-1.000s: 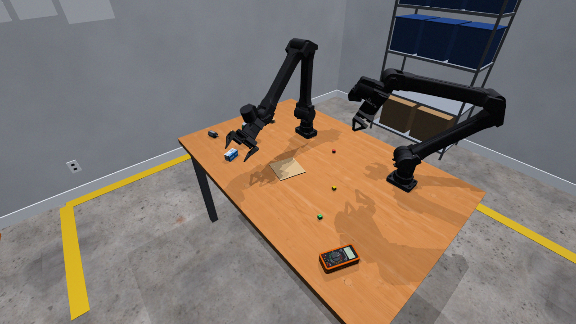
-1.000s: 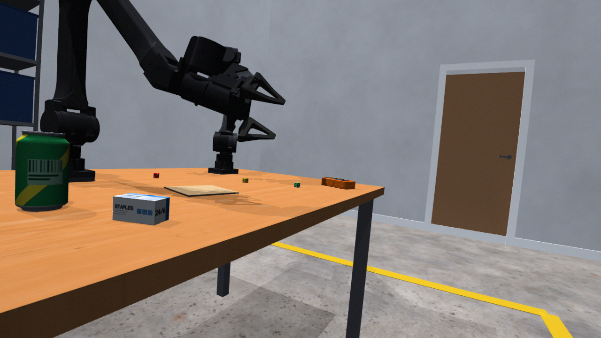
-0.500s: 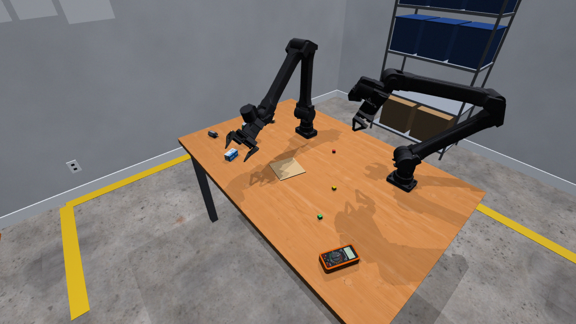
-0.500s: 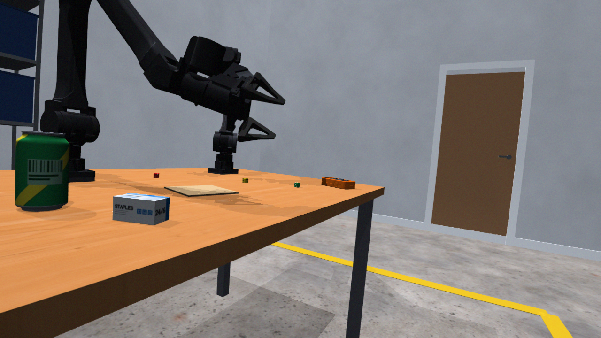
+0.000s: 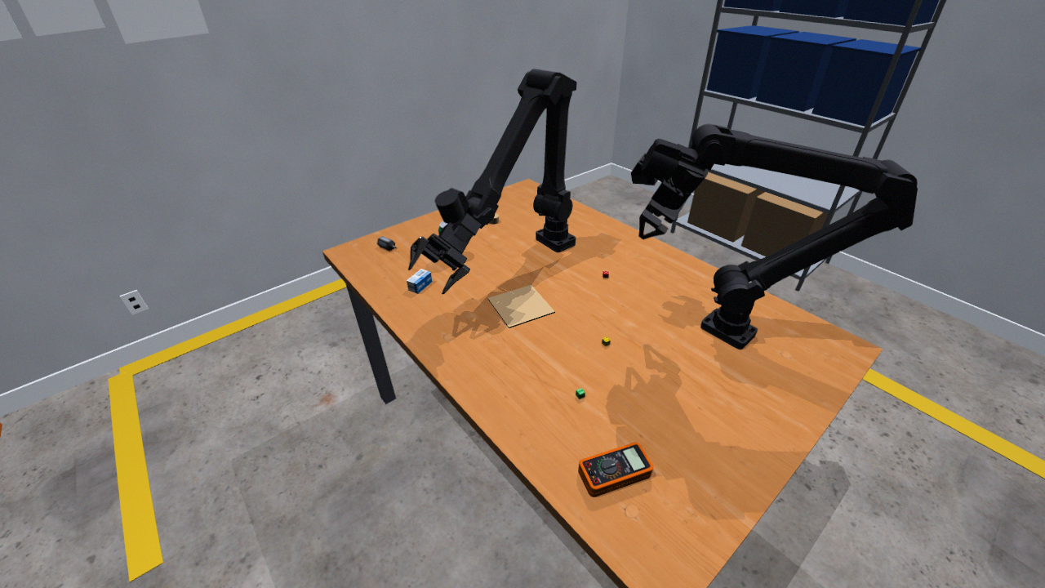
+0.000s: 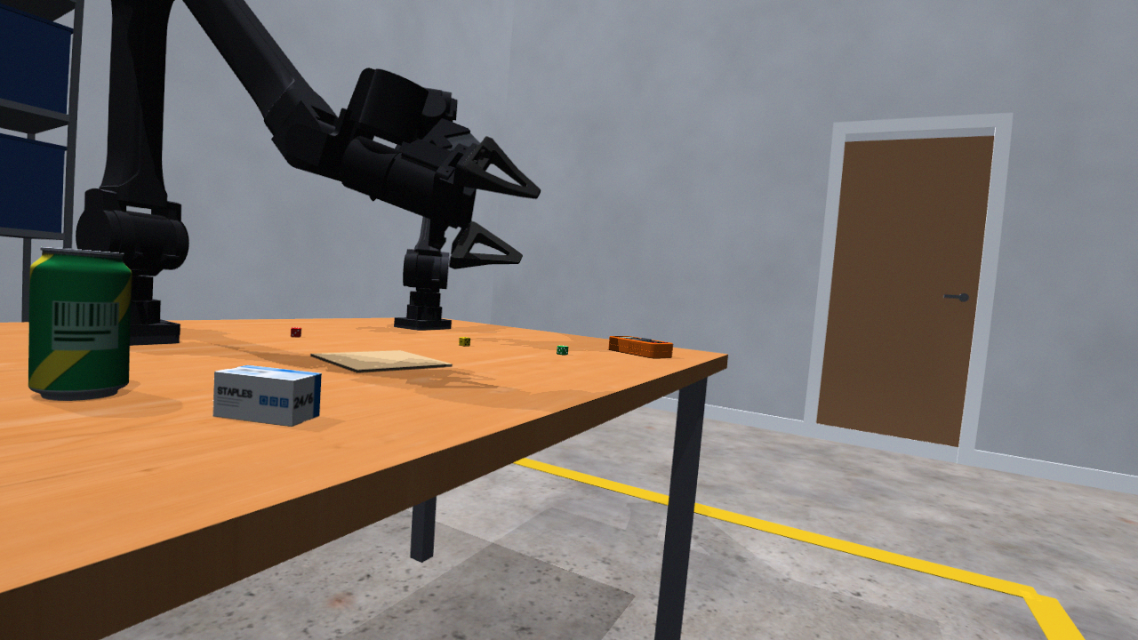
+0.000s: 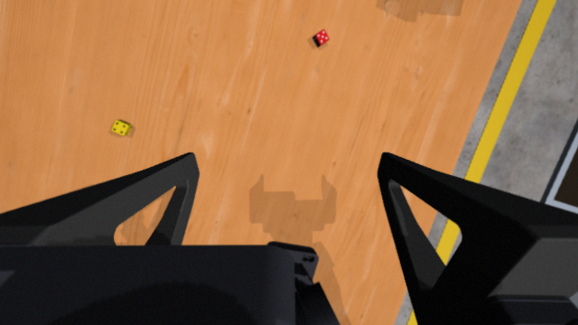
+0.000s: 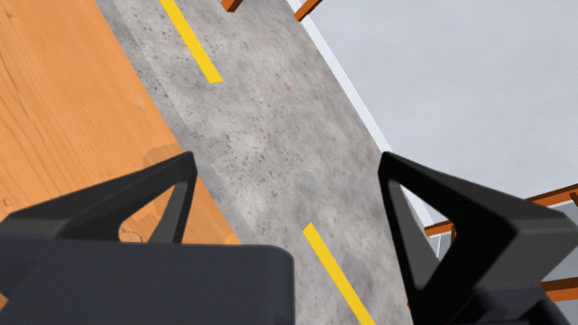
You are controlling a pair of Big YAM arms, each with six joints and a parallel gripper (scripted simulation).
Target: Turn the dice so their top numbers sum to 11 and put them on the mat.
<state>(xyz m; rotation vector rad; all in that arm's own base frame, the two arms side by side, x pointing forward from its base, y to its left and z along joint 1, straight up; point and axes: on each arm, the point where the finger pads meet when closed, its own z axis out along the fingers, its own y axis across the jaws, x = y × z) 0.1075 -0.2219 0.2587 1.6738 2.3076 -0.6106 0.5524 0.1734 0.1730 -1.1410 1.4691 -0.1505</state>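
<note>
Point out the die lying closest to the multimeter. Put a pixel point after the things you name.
The green die (image 5: 580,394) (image 6: 562,350). The yellow die (image 5: 606,341) (image 6: 464,341) (image 7: 120,127) and red die (image 5: 606,274) (image 6: 295,332) (image 7: 321,37) both lie farther from the multimeter (image 5: 615,469) (image 6: 640,347).
</note>
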